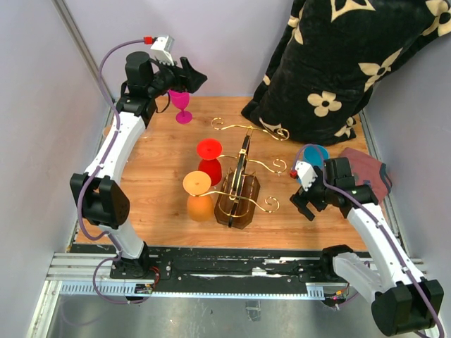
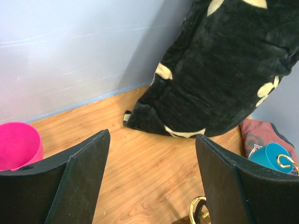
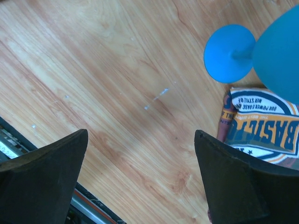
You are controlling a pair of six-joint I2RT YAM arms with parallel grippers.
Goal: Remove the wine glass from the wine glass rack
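The gold wire wine glass rack [image 1: 243, 165] with a dark brown base stands mid-table. A red wine glass [image 1: 209, 159] and an orange wine glass [image 1: 199, 195] hang foot-up on its left arms. A pink wine glass [image 1: 182, 105] stands on the table at the back left, just below my left gripper [image 1: 196, 79], which is open and empty; the pink bowl [image 2: 17, 144] shows left of its fingers. A blue wine glass [image 1: 315, 155] is off the rack at the right. My right gripper [image 1: 304, 206] is open and empty over bare wood near the blue glass [image 3: 261, 51].
A black blanket with cream flowers [image 1: 345, 63] fills the back right corner. A folded printed cloth [image 1: 366, 172] lies at the right edge, beside the blue glass. Grey walls close the sides and back. A black rail [image 1: 232, 264] runs along the front.
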